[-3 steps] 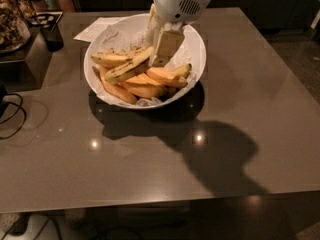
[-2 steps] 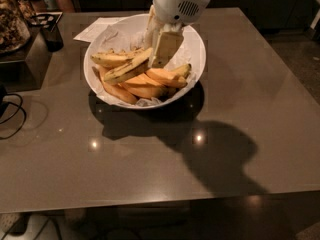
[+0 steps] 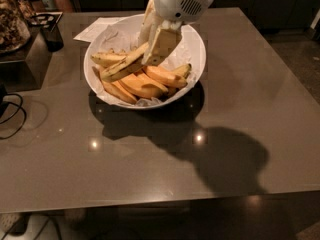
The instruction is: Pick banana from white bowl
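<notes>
The white bowl (image 3: pixel 192 39), lined with crumpled white paper, stands on the far middle of the table. The long speckled yellow-green banana (image 3: pixel 120 68) lies slanted across the pile in it. A shorter speckled banana (image 3: pixel 106 58) lies behind it, and several smooth orange-yellow bananas (image 3: pixel 150 84) lie below. My gripper (image 3: pixel 149 51) reaches down into the bowl from above. Its two pale fingers (image 3: pixel 161 43) stand on either side of the long banana's upper right end and are shut on it. The banana's tip is hidden behind the near finger.
The brown table (image 3: pixel 150 164) reflects ceiling lights. A dark box (image 3: pixel 30 59) with a jar and a black cup stands at the far left, with a black cable (image 3: pixel 12 116) in front of it. A sheet of paper (image 3: pixel 97 29) lies behind the bowl.
</notes>
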{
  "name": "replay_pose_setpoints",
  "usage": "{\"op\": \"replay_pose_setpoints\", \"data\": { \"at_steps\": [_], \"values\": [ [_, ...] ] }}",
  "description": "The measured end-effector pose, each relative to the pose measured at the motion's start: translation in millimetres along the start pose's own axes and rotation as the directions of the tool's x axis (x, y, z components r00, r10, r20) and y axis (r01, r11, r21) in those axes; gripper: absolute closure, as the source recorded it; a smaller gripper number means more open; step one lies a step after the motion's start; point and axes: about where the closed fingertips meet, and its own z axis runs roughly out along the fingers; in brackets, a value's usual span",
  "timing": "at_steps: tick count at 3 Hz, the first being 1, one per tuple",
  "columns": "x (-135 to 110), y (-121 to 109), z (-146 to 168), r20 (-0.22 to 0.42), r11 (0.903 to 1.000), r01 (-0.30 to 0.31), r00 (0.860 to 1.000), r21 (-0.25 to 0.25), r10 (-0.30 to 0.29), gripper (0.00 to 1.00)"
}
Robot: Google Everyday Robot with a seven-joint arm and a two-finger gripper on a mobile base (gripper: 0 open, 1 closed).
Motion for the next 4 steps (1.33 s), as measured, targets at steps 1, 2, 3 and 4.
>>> {"op": "replay_pose_setpoints", "data": {
  "at_steps": [1,2,3,4],
  "values": [
    [-4,8,-5,0.037,0.9998,-0.012,0.999,0.016,0.012,1.00],
    [-4,8,-5,0.039,0.9998,-0.013,0.999,0.016,0.013,1.00],
    [-16,9,-12,0.053,0.9995,-0.002,0.999,0.031,0.000,1.00],
    [-28,12,-20,0.089,0.9982,-0.007,0.996,0.059,0.002,1.00]
  ]
}}
